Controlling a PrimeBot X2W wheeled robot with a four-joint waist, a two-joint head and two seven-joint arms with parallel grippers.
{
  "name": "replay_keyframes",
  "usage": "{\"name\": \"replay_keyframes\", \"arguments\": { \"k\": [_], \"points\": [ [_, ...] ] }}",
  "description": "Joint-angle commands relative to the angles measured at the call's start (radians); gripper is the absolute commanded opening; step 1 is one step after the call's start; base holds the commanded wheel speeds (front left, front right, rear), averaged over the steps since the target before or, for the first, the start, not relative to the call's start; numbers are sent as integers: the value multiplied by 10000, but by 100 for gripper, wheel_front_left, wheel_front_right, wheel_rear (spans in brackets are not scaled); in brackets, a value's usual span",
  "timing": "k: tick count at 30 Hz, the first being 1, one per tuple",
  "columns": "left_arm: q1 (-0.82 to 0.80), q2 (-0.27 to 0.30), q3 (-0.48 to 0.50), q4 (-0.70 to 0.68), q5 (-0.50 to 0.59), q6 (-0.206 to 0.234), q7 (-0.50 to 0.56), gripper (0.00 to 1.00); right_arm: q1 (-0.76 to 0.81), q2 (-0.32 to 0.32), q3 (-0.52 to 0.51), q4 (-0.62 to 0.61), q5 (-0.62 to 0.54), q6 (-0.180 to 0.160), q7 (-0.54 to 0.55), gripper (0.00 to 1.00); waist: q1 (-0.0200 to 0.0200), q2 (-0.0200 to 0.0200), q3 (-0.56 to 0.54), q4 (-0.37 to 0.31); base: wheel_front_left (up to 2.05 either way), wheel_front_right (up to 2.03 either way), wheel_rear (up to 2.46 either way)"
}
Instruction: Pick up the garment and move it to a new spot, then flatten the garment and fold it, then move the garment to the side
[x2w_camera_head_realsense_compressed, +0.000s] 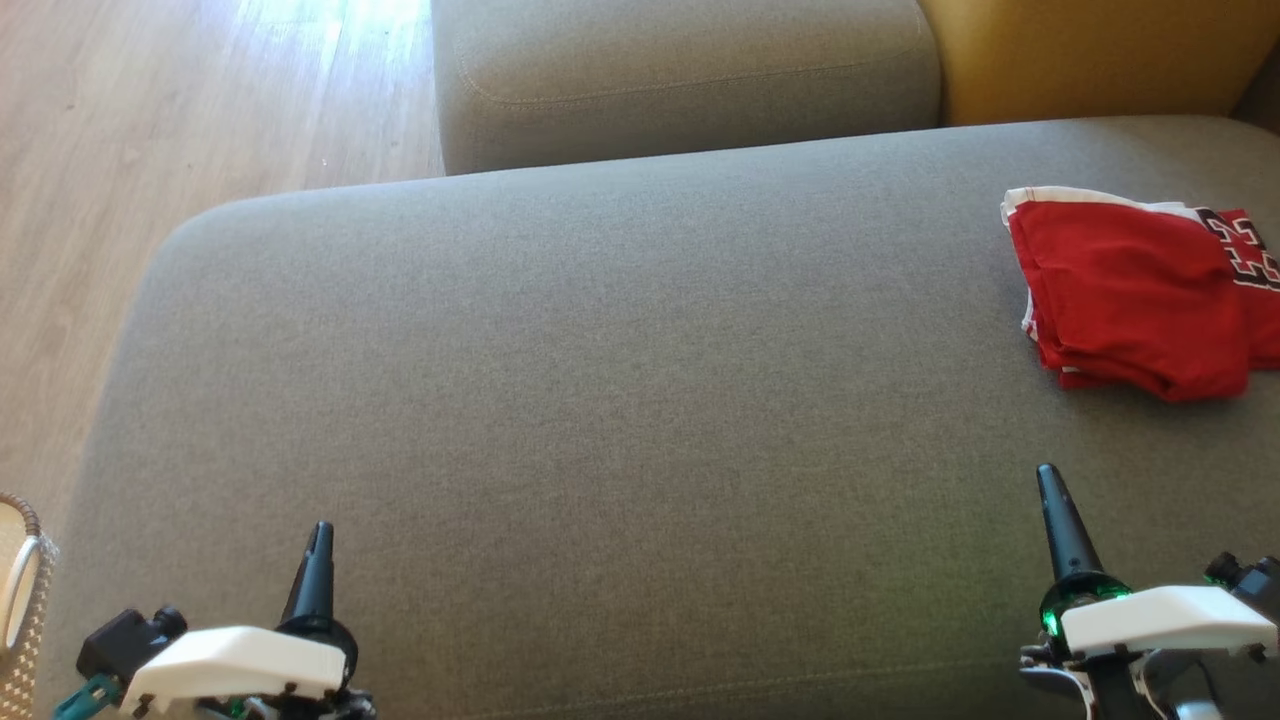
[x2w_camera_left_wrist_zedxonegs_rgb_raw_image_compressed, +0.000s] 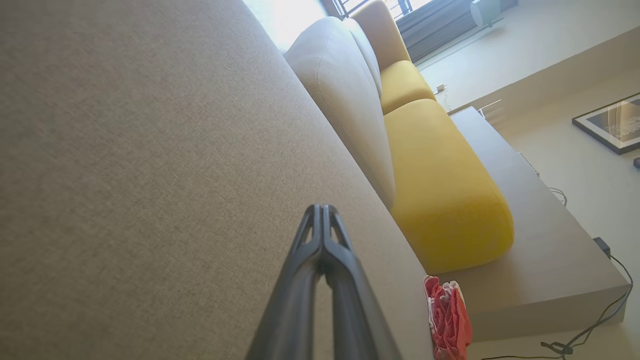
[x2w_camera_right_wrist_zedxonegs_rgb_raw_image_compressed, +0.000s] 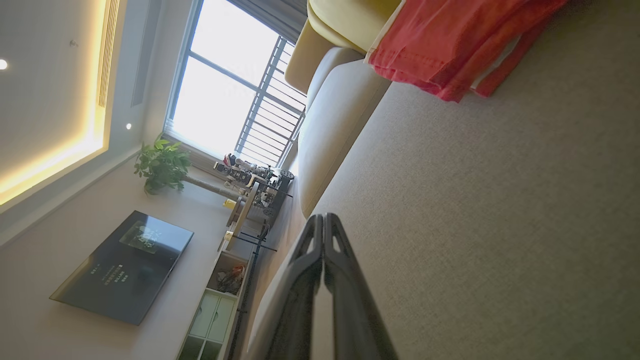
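Note:
The garment (x2w_camera_head_realsense_compressed: 1140, 295) is a red jersey with white trim and black lettering, folded into a compact stack at the far right of the grey sofa seat (x2w_camera_head_realsense_compressed: 600, 400). The left wrist view catches the garment (x2w_camera_left_wrist_zedxonegs_rgb_raw_image_compressed: 447, 317) at the seat's edge, and the right wrist view has the garment (x2w_camera_right_wrist_zedxonegs_rgb_raw_image_compressed: 450, 45) ahead of the fingers. My left gripper (x2w_camera_head_realsense_compressed: 318, 535) hovers at the lower left, shut and empty, its fingertips (x2w_camera_left_wrist_zedxonegs_rgb_raw_image_compressed: 322, 210) pressed together. At the lower right my right gripper (x2w_camera_head_realsense_compressed: 1047, 475) is shut and empty, well short of the garment, with its fingertips (x2w_camera_right_wrist_zedxonegs_rgb_raw_image_compressed: 322, 218) touching.
A grey back cushion (x2w_camera_head_realsense_compressed: 680, 80) and a yellow cushion (x2w_camera_head_realsense_compressed: 1090, 55) stand behind the seat. Wooden floor (x2w_camera_head_realsense_compressed: 150, 150) lies to the left. A woven basket (x2w_camera_head_realsense_compressed: 20, 600) sits at the lower left edge.

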Motion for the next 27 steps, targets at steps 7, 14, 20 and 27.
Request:
{"name": "replay_keyframes", "arguments": {
  "k": [7, 14, 20, 27],
  "points": [
    [-850, 108, 466, -157, -973, -244, 223, 0, -668, -213, 40, -204, 911, -1, 240, 0, 0, 0, 57, -22, 0, 0, 0],
    [-1067, 100, 663, -27, -1834, -415, 419, 0, -826, -219, -7, -116, 1700, -1, 441, 0, 0, 0, 116, -45, 0, 0, 0],
    [-1253, 91, 835, 86, -2574, -562, 590, 0, -962, -223, -48, -40, 2378, -1, 615, 0, 0, 0, 168, -64, 0, 0, 0],
    [-1471, 78, 1038, 217, -3435, -733, 791, 0, -1121, -227, -98, 48, 3167, -1, 819, 0, 0, 0, 227, -86, 0, 0, 0]
  ]
}}
